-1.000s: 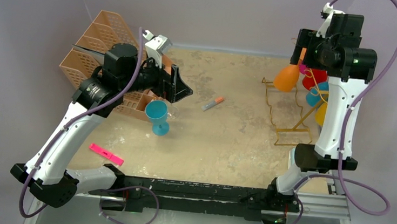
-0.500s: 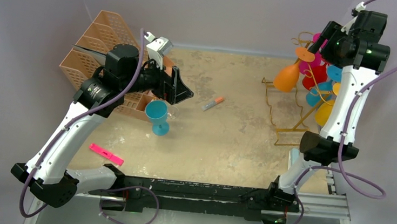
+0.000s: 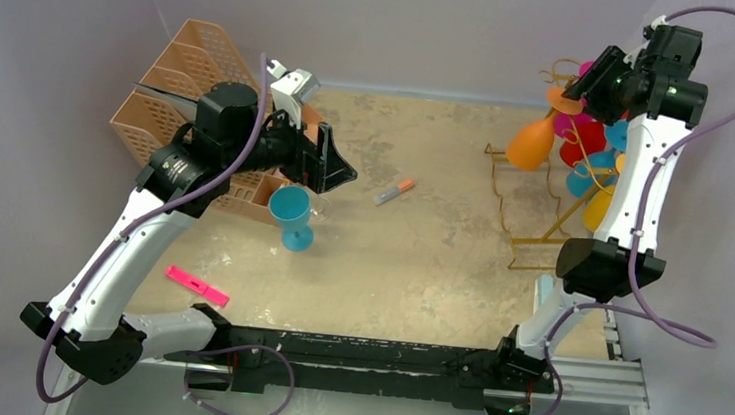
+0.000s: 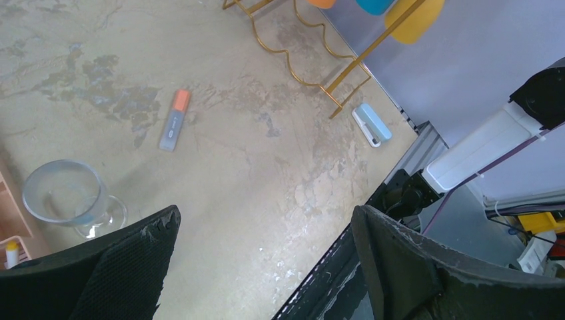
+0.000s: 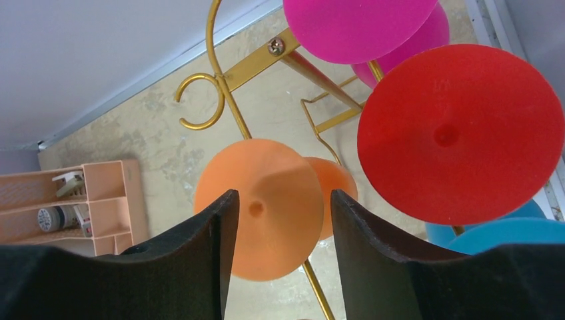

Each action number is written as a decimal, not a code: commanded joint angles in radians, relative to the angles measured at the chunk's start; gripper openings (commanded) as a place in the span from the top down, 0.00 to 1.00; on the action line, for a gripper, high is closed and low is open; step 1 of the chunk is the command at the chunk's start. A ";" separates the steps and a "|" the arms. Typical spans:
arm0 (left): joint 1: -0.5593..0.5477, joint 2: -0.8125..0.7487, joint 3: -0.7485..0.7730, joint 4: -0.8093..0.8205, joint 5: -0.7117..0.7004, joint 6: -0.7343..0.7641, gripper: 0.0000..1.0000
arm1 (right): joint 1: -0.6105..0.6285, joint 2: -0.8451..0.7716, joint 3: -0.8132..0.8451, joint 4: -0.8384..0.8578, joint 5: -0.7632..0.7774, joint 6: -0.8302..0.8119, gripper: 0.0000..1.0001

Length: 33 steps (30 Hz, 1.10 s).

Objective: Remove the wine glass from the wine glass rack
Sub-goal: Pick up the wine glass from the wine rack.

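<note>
Far left: leans out high over the tabletop on a bent left arm, with left fingers spread wide and empty, near a blue wine glass standing upright. Far right: rises tall on the right arm above the wine glass rack, with right fingers half parted, gripping nothing, framing the foot of the orange wine glass hung upside down on that rack.

White arms, black joints, purple cables
</note>
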 commanded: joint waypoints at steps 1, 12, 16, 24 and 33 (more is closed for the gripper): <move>-0.003 0.004 0.031 -0.011 -0.028 0.016 0.01 | -0.007 -0.004 -0.012 0.041 -0.001 0.025 0.45; -0.002 -0.014 0.015 0.001 -0.024 -0.001 0.01 | -0.016 -0.061 -0.174 0.142 -0.036 0.086 0.57; -0.002 -0.015 0.018 0.004 -0.029 0.001 0.01 | -0.019 -0.095 -0.237 0.195 -0.045 0.111 0.65; -0.002 -0.010 0.018 0.007 -0.018 -0.009 0.01 | -0.044 -0.125 -0.271 0.219 -0.093 0.152 0.61; -0.003 0.000 0.033 0.009 -0.004 -0.010 0.01 | -0.061 -0.154 -0.295 0.229 -0.190 0.173 0.55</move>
